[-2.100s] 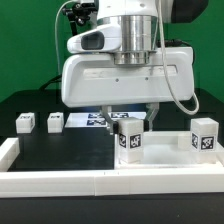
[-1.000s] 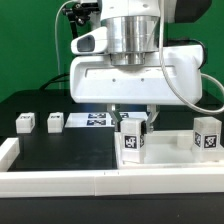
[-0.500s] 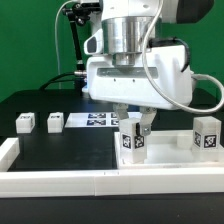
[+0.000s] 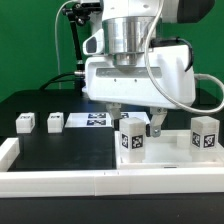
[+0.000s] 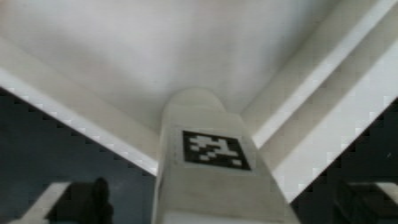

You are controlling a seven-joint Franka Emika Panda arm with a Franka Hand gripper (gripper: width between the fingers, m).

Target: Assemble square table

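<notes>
A white tagged leg (image 4: pixel 131 139) stands upright on the white square panel (image 4: pixel 168 150) of the square table. My gripper (image 4: pixel 135 122) hangs straight above this leg and is open, with a finger (image 4: pixel 156 126) clear of the leg on each side. In the wrist view the same leg (image 5: pixel 217 150) rises between the dark fingers (image 5: pixel 80 200), with the panel's rim (image 5: pixel 107 130) behind it. A second leg (image 4: pixel 204 135) stands on the panel at the exterior view's right. Two more legs (image 4: pixel 24 122) (image 4: pixel 54 122) lie on the black table at the left.
The long white L-shaped rail (image 4: pixel 60 181) runs along the front edge and turns up the exterior view's left side. The marker board (image 4: pixel 92 120) lies flat behind the gripper. A green wall and the arm's cables stand at the back.
The jaws were shut on the upright leg and have now opened off it. The leg stays standing on the panel. Before that the hand turned about the leg.
</notes>
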